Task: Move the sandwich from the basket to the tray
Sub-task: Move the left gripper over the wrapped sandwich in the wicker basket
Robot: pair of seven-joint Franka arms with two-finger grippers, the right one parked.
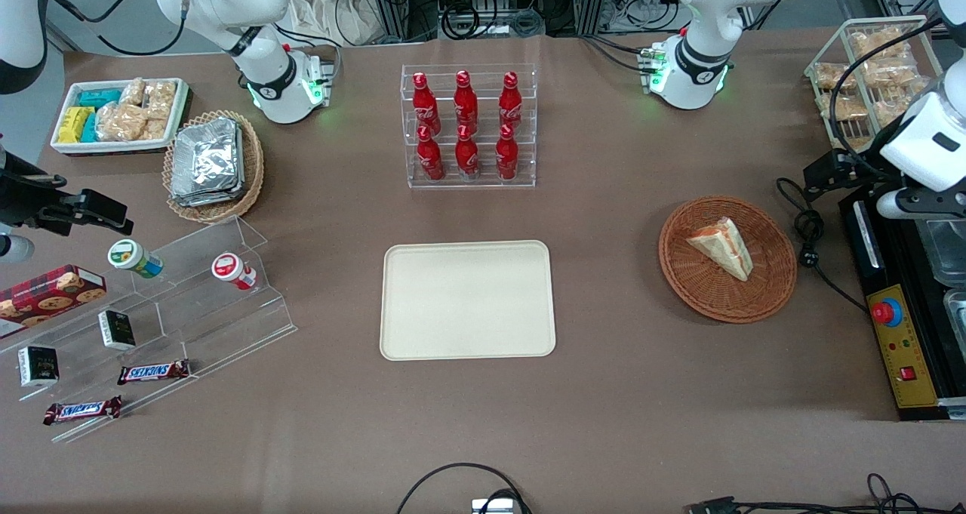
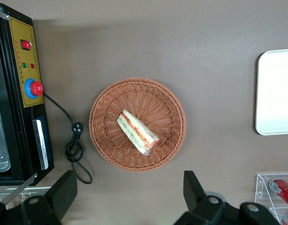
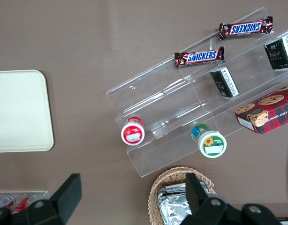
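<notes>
My gripper (image 2: 127, 199) stands wide open and empty, high above the table. The sandwich (image 1: 722, 247), a soft wrapped wedge, lies in the woven wicker basket (image 1: 770, 293) at right of the front frame, directly beneath my fingers (image 2: 195, 190); its long axis runs diagonally. The smooth, low-rimmed tray (image 1: 466, 300) sits centre frame, well apart.

— What's on the clear stepped rack (image 1: 151, 325)?
— Two Snickers bars (image 1: 153, 371), small dark boxes (image 1: 117, 329), two lidded cups (image 1: 134, 258). Six red cola bottles (image 1: 466, 125) stand in another rack
</notes>
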